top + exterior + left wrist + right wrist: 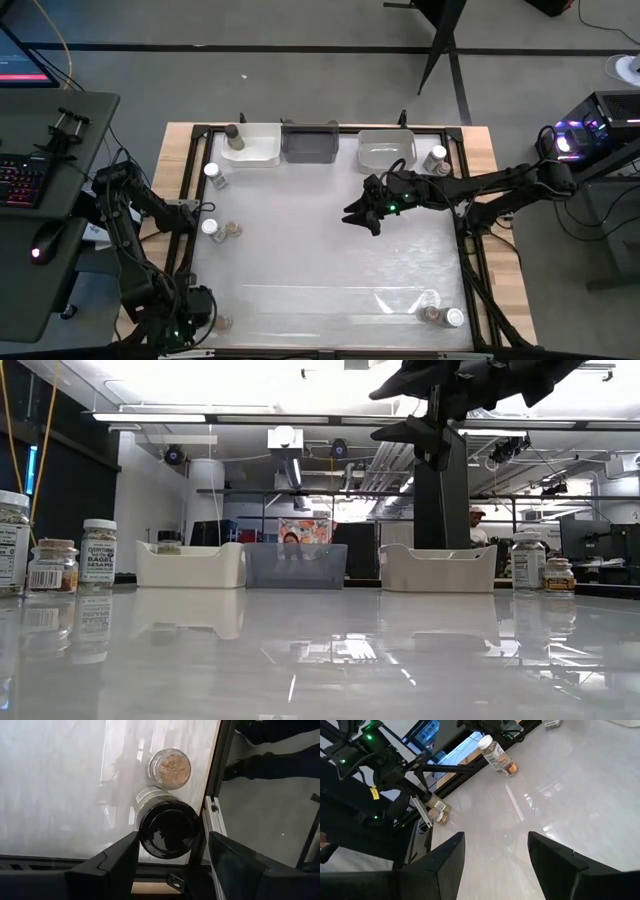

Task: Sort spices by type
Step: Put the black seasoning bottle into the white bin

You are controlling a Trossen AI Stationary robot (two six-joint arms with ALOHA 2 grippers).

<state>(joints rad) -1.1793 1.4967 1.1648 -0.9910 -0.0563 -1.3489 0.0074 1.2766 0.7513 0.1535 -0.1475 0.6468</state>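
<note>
High view: the right gripper (358,217) hangs released and empty over the table's open middle, short of the three bins (309,144) along the far edge. The left gripper (172,865), fingers spread and holding nothing, sits at the near left corner, straddling a dark-capped jar (167,827) with a cork-capped jar (171,767) just beyond, both hard against the frame rail (216,795). Other spice jars (212,228) hug the left edge, far right corner and near right corner.
</note>
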